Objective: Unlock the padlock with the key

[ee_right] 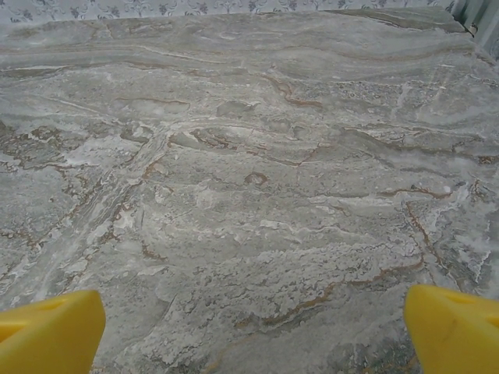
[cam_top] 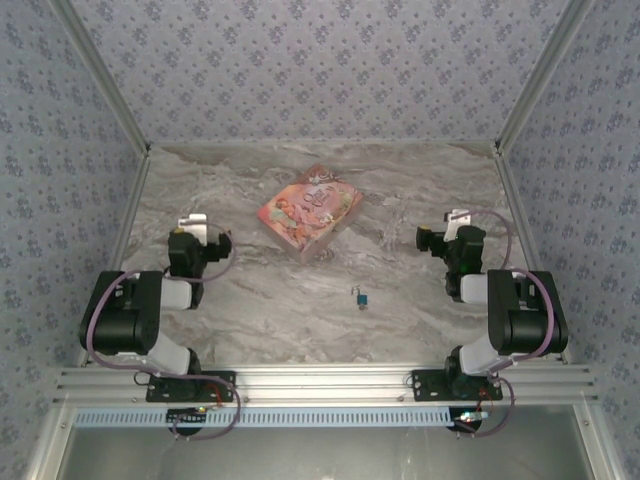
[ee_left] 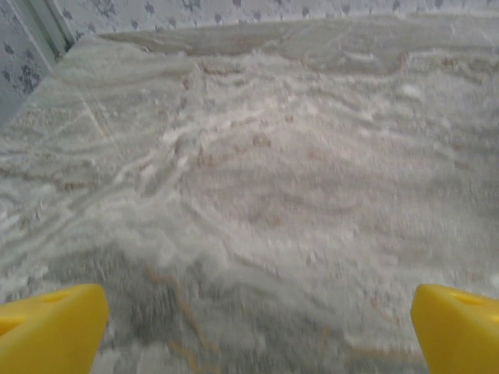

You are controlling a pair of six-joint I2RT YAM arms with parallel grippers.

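The tiny blue padlock with its thin silvery shackle lies on the marble table, near the front and slightly right of centre. I cannot make out a separate key at this size. My left gripper hovers at the left, far from the padlock, and my right gripper at the right, up and to the right of it. In the left wrist view the yellow fingertips stand wide apart over bare marble, so the left gripper is open. The right gripper is open too, its fingertips spread.
A pink illustrated box lies at an angle in the middle back of the table, between the two arms. Patterned walls close in the back and both sides. A metal rail runs along the near edge.
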